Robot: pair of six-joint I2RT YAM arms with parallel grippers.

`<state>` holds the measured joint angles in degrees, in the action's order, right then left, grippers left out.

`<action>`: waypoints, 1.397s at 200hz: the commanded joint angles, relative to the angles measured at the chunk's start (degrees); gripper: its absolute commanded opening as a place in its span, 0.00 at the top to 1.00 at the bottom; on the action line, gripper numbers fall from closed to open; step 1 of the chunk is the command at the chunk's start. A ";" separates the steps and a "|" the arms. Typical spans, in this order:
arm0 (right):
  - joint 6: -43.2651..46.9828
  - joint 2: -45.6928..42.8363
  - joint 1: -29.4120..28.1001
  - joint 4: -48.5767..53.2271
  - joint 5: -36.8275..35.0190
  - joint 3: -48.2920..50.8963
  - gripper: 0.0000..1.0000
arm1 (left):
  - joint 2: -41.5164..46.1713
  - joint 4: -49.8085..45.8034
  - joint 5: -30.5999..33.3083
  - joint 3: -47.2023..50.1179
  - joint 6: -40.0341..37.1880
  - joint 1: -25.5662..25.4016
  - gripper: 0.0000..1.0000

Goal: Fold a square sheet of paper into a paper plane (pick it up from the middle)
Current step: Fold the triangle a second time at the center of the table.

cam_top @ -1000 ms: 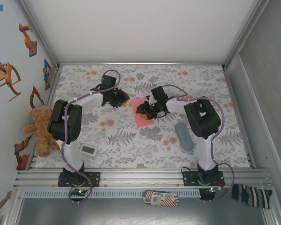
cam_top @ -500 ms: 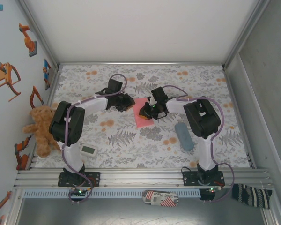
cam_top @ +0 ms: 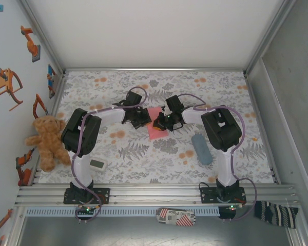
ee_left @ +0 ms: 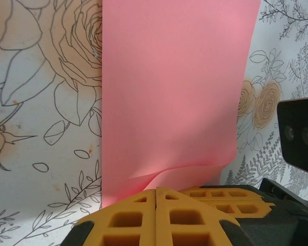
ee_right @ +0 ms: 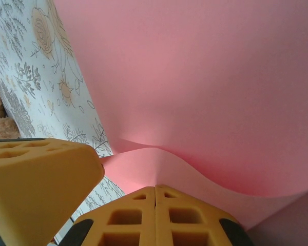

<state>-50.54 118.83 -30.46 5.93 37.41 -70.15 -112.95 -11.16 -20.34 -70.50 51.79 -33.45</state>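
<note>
Evidently both arms are converging on one thing. The square sheet of paper (cam_top: 155,132) lies near the middle of the floral counter (cam_top: 220,87), with the left pincer (cam_top: 142,120) at its left side and the right pincer (cam_top: 160,123) on it from the right, the two heads almost touching.

From the left wrist, that pincer's yellow fingers (ee_left: 128,220) are pressed together, with no gap between them. The pink sheet's near edge rises off the counter and curls in at their tips, while the rest of the sheet lies flat ahead. It looks nipped there, though the contact itself is hidden behind the tips.

From the right wrist, the right pincer's fingers (ee_right: 190,220) are likewise pressed together. A soft wave of paper is lifted right up to their tips, so this one reads as pinching the sheet's edge.

The lifted buckle makes sense: thin paper lying flat gives nothing to grip, so a small ridge has to be raised and pinched. Holding it at two close points (not out at the corners) would probably let the sheet droop or swing when raised.

No crease is visible, so I judge the folding has barely begun. The grey-blue pouch (cam_top: 201,148) sits well apart to the right, clear of the work.
</note>
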 commanded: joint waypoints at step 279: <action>9.46 -1.18 2.68 4.08 2.29 -2.59 1.00 | -5.84 -12.51 6.22 -4.69 -9.47 -0.12 0.99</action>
<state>-44.51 116.29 -27.64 8.56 38.06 -71.05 -116.07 -20.14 -16.49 -75.02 44.42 -33.71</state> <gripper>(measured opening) 0.049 0.064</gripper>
